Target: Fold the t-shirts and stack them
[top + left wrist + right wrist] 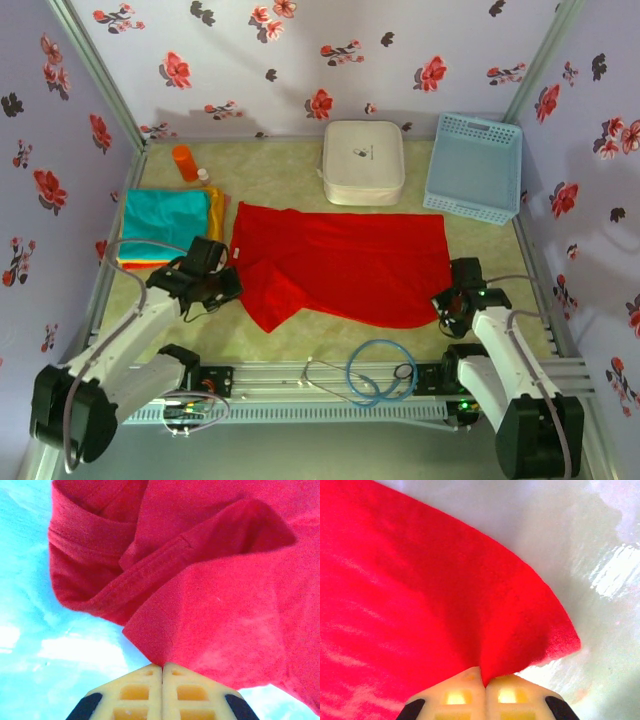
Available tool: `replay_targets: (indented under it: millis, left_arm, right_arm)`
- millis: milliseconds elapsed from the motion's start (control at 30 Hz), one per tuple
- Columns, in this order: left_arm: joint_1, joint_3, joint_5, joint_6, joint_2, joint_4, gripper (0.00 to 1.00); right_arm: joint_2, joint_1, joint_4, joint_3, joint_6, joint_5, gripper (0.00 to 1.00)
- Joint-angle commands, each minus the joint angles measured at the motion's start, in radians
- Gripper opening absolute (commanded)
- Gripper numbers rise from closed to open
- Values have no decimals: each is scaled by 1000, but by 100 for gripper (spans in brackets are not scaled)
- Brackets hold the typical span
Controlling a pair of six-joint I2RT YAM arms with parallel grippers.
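My left gripper (162, 667) is fully closed, its two yellow fingertips pressed together with a fold of the red t-shirt (225, 605) pinched in the seam between them. The cloth I hold is near the shirt's left side, where a hemmed sleeve lies bunched and doubled over just beyond my fingers.

My right gripper (484, 672) is also clamped tight. It has the shirt's edge nipped between its tips, close to a rounded corner of the fabric that sticks out to the right.

From above, the red t-shirt (350, 260) lies spread across the middle of the table (280, 165) between my two arms. The left gripper (228, 285) is at its left edge and the right gripper (445, 300) at its near right corner.

Just left of my left gripper sits a folded teal t-shirt (165, 220), on top of a small pile with orange and yellow cloth edges (217, 212) showing beneath it.
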Motion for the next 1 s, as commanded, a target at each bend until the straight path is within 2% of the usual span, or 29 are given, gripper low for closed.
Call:
replay_targets:
  millis: [0, 267, 467, 600, 733, 967]
  left_arm:
    - [6, 48, -10, -14, -70, -149, 0]
    - [6, 68, 37, -20, -115, -209, 0]
    - [7, 184, 29, -14, -121, -262, 0]
    - [9, 321, 17, 14, -43, -267, 0]
    - [12, 432, -24, 51, 47, -271, 0]
    - [58, 534, -37, 113, 175, -241, 0]
  right_arm:
    - [-25, -13, -64, 40, -4, -35, 1]
    - [-18, -25, -76, 75, -4, -60, 0]
    - [3, -41, -84, 111, 13, -110, 1]
    - [46, -49, -88, 172, -2, -94, 1]
    - [162, -61, -54, 218, -45, -122, 2]
    - [323, -75, 24, 262, -79, -127, 0]
